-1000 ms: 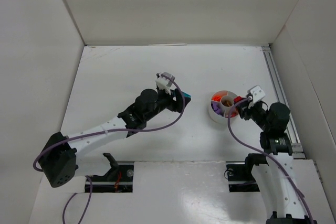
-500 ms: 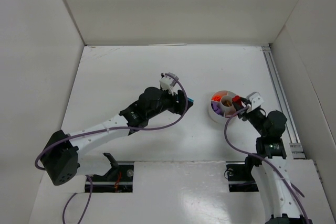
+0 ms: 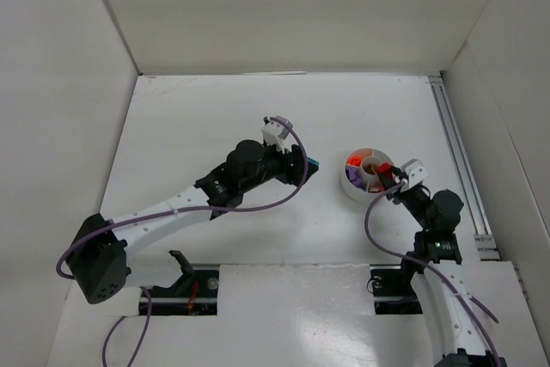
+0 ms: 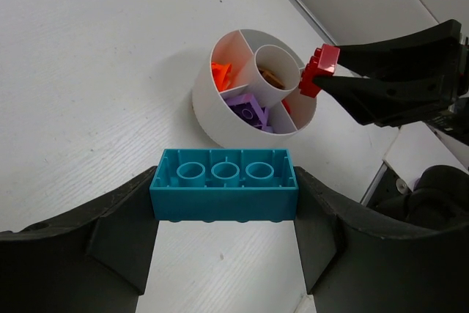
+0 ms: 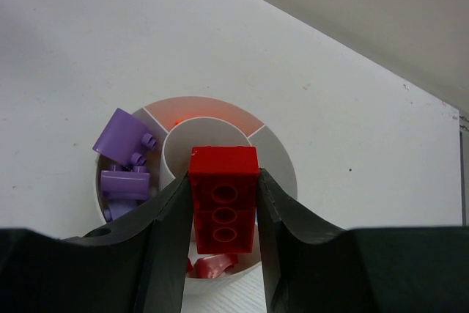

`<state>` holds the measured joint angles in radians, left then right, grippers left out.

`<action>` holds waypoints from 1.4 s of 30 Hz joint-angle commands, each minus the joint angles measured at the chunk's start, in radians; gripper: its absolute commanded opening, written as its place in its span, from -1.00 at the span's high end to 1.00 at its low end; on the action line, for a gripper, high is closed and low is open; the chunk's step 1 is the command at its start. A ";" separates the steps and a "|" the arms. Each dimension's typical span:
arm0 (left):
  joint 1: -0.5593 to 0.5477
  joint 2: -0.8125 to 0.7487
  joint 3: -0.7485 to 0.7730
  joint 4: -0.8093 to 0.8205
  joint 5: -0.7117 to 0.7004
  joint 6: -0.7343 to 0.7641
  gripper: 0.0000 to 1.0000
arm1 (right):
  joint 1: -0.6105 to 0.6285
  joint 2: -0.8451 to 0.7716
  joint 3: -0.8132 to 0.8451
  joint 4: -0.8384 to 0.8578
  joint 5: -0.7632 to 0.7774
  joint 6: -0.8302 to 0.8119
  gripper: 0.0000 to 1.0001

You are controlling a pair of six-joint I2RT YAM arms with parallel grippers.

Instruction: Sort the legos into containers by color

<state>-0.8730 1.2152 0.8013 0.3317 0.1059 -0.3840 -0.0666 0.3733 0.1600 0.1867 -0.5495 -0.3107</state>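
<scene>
Currently we are logging two items in transit. Item one is the red brick (image 5: 223,207), which the right gripper (image 5: 223,214) is clamping by its long sides. Over the last second this arm has been drawing back toward its base and carrying the brick inward from the right edge of the bowl (image 4: 216,115). The brick is now hanging over the centre cup (image 4: 275,60) and the near wedge, where smaller red pieces (image 5: 212,263) are lying. Item two is the teal brick (image 4: 223,185), which the left gripper (image 4: 223,199) is pinching end to end. It is hanging above the table (image 4: 88,71) near the bowl's left side, having edged slightly closer. Already filed are purple pieces (image 5: 124,163) in one wedge and an orange piece (image 4: 221,75) in another. We are judging the red brick nearly ready for release into its wedge, with the teal one queuing behind it.
</scene>
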 commanded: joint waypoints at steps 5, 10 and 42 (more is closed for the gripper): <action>0.000 0.007 0.042 0.050 0.031 -0.019 0.24 | -0.006 0.038 -0.033 0.157 -0.023 0.030 0.42; 0.000 -0.003 0.042 0.050 0.031 -0.019 0.24 | -0.006 0.038 -0.051 0.157 -0.032 0.030 -0.08; 0.164 0.244 0.209 0.225 0.862 -0.489 0.18 | 0.100 0.124 0.380 -0.182 -0.563 -0.223 -0.83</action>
<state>-0.6876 1.4567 0.9543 0.4099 0.7856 -0.7975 -0.0181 0.4953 0.4862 -0.0185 -1.0073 -0.5163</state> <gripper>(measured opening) 0.613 0.919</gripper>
